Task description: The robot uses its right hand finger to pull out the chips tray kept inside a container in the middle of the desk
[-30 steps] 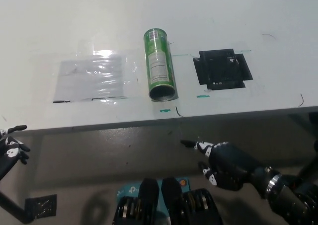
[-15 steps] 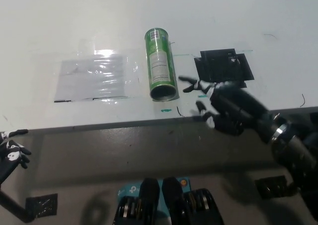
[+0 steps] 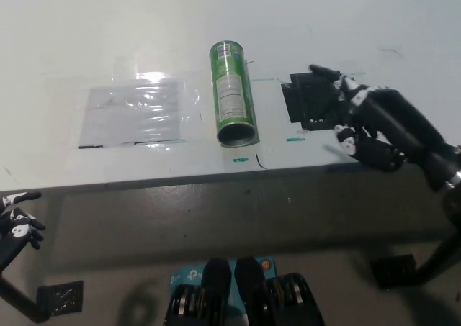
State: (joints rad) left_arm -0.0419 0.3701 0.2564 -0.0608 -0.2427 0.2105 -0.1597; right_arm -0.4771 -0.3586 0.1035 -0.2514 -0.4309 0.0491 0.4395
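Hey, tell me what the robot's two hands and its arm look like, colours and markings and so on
The right hand is black with white patches at the fingertips, on a bulky black arm. The left hand, at the lower left edge, is black with white patches, on a dark stem. No cables visible.

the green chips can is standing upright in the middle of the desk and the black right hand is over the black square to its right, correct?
Not quite. The head view shows the green chips can lying on its side, open end toward the desk's near edge. The rest holds: the black right hand is over the black square.
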